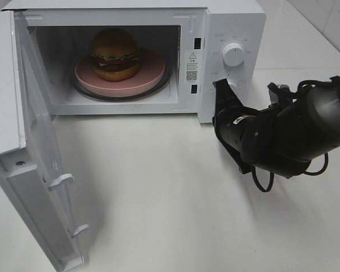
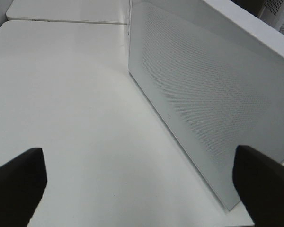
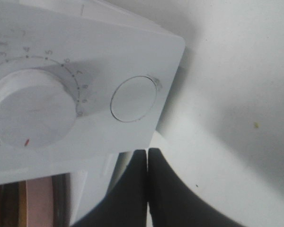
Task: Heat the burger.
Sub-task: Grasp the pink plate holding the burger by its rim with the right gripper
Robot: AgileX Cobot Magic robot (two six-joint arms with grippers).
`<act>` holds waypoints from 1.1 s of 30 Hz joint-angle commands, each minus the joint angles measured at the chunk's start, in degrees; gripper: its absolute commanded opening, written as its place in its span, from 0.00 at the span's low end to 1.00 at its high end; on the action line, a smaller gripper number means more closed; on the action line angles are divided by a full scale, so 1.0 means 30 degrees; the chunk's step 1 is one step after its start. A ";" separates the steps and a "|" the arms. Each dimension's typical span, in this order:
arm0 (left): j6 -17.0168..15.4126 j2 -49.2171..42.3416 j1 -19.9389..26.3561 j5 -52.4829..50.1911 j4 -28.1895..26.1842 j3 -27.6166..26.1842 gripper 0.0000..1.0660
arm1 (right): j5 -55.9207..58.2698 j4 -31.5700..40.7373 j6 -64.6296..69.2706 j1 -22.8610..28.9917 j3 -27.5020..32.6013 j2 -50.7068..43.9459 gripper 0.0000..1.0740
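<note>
The burger (image 1: 115, 54) has a golden-brown bun and a green lettuce frill. It sits on a pink plate (image 1: 153, 71) inside the white microwave (image 1: 238, 22), whose door (image 1: 34, 147) stands wide open to the left. My right gripper (image 1: 220, 88) is shut and empty, its tips close to the lower part of the control panel. In the right wrist view the shut fingers (image 3: 146, 158) point at the panel just below a round button (image 3: 134, 98) and beside the timer knob (image 3: 33, 113). My left gripper (image 2: 142, 189) is open and empty, facing the outer face of the door (image 2: 203, 94).
The upper knob (image 1: 233, 54) sits on the panel above my right gripper. The open door swings out over the table's left front. The white table (image 1: 158, 187) lies in front of the microwave. The right arm (image 1: 294, 136) lies over the table's right side.
</note>
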 commanded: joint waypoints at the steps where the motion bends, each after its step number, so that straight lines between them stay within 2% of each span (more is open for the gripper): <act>1: 0.0000 -0.0325 0.0038 0.0057 -0.0038 -0.0019 0.94 | 0.1528 -0.0267 -0.2960 0.0038 0.0267 -0.1146 0.00; 10: 0.0000 -0.0325 0.0038 0.0057 -0.0038 -0.0019 0.94 | 0.6856 -0.0267 -1.2567 -0.0019 0.0267 -0.4068 0.01; 15: 0.0000 -0.0325 0.0038 0.0057 -0.0038 -0.0019 0.94 | 0.9244 -0.0267 -1.5546 -0.0210 0.0267 -0.4717 0.03; 17: 0.0000 -0.0325 0.0038 0.0057 -0.0038 -0.0019 0.94 | 1.2089 -0.0439 -1.7227 -0.0726 0.0076 -0.5195 0.04; 19: 0.0000 -0.0325 0.0038 0.0057 -0.0038 -0.0019 0.94 | 1.2930 -0.0688 -1.7723 -0.0955 -0.0057 -0.5348 0.04; 20: 0.0000 -0.0325 0.0038 0.0057 -0.0038 -0.0019 0.94 | 1.5183 -0.1471 -1.8774 -0.1261 -0.0477 -0.5558 0.05; 23: 0.0000 -0.0325 0.0038 0.0057 -0.0038 -0.0019 0.94 | 1.7208 -0.2827 -1.9156 -0.1471 -0.0974 -0.5710 0.05; 25: 0.0000 -0.0325 0.0038 0.0057 -0.0038 -0.0019 0.94 | 2.0435 -0.5271 -1.9003 -0.1566 -0.2005 -0.5730 0.05; 26: 0.0000 -0.0325 0.0038 0.0057 -0.0038 -0.0019 0.94 | 2.0435 -0.5271 -1.9003 -0.1566 -0.2005 -0.5730 0.05; 27: 0.0000 -0.0325 0.0038 0.0057 -0.0038 -0.0019 0.94 | 2.2173 -0.6875 -1.8908 -0.1566 -0.2731 -0.5730 0.06; 32: 0.0000 -0.0325 0.0038 0.0057 -0.0038 -0.0019 0.94 | 2.5267 -0.9568 -1.8869 -0.1566 -0.4316 -0.5730 0.06; 33: 0.0000 -0.0325 0.0038 0.0057 -0.0038 -0.0019 0.94 | 2.6814 -1.0829 -1.8889 -0.1566 -0.5099 -0.5730 0.07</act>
